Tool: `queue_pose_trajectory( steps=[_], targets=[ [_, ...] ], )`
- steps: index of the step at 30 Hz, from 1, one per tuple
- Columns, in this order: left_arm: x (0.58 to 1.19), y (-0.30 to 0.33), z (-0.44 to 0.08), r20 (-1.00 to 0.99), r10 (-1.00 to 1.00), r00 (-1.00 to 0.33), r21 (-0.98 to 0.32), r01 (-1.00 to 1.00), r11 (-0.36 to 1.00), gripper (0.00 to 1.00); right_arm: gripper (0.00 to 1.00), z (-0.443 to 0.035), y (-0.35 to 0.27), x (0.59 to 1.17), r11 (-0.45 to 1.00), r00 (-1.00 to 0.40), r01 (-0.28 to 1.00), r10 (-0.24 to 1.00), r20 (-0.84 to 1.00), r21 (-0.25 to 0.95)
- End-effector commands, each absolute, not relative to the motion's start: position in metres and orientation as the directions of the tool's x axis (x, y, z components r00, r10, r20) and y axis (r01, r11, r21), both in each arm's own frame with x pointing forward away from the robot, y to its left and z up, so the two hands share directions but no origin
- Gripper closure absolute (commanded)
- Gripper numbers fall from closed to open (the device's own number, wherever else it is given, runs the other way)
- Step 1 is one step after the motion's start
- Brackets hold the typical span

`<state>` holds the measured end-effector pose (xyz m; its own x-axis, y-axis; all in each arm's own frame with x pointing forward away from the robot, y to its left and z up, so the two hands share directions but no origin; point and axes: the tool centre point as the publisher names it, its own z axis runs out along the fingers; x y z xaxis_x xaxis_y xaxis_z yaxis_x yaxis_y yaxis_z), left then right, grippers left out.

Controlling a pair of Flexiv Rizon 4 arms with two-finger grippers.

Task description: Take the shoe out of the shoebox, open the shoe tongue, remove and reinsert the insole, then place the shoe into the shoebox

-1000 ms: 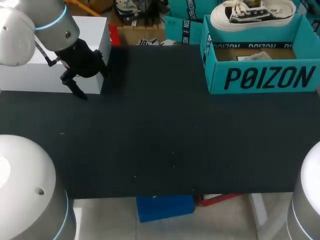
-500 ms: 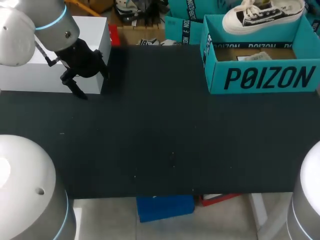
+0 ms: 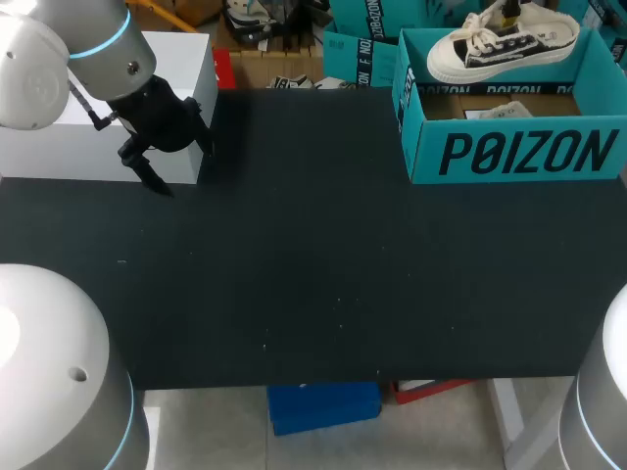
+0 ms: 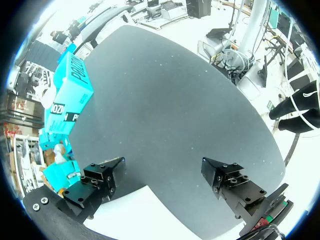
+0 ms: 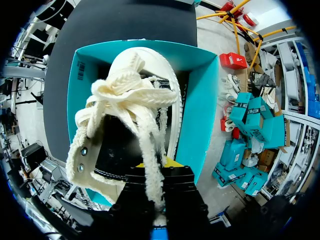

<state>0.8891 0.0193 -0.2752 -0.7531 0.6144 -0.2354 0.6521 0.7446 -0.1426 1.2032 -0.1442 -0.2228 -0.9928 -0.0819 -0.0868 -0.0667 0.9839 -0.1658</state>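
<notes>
A cream shoe with black sides hangs over the open teal shoebox at the table's far right. My right gripper is above it, shut on the shoe's fleecy tongue. In the right wrist view the shoe dangles from the right gripper, toe pointing down toward the shoebox below. My left gripper stands open and empty at the far left, well above the table. Its black fingers stand wide apart in the left wrist view.
A white box stands at the back left, right behind my left gripper. White paper lies on the shoebox's floor. The dark tabletop stretches between both arms.
The shoe has swung above the shoebox and come down a little, its toe now dipping to the left. The left arm has not moved.
</notes>
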Motion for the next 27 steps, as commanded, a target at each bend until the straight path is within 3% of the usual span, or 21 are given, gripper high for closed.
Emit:
queue_pose_trajectory(
  steps=[1,27],
  targets=[
    [0.888,0.02,-0.276,-0.236,0.615,-0.752,-0.14,0.653,0.744,0.0,1.0,-0.24,-0.148,1.22,0.985,-0.997,-0.064,-0.07,-0.035,-0.161],
    [0.888,0.02,-0.276,-0.236,0.615,-0.752,-0.14,0.653,0.744,0.0,1.0,-0.334,-0.156,1.239,0.992,-0.993,-0.074,-0.064,0.095,-0.098]
  ],
)
